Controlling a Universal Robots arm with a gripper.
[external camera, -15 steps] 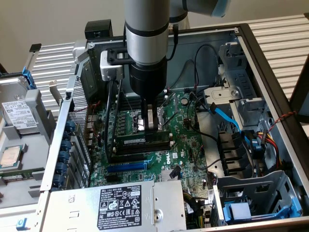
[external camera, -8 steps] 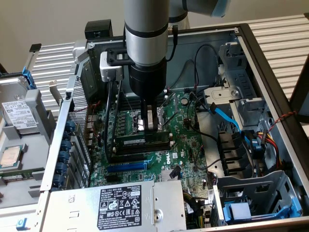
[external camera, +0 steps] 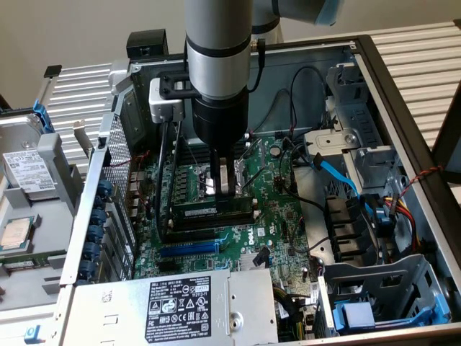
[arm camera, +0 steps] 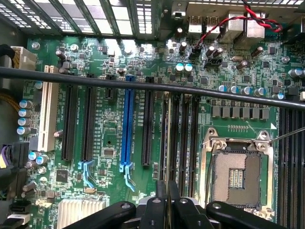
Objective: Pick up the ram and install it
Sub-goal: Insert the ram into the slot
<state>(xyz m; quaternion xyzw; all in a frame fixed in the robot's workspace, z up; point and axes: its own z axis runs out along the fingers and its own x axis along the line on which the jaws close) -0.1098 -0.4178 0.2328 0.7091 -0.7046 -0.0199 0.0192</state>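
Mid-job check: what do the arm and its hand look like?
The arm is a silver-grey cylinder with a black band, a pale blue joint cap and a black wrist section. A white box is clamped beside it, trailing a black cable. The hand has slim metal fingers on black linkages.

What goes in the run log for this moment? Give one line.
gripper: shut on ram | ram: at memory slots | seated: cannot tell
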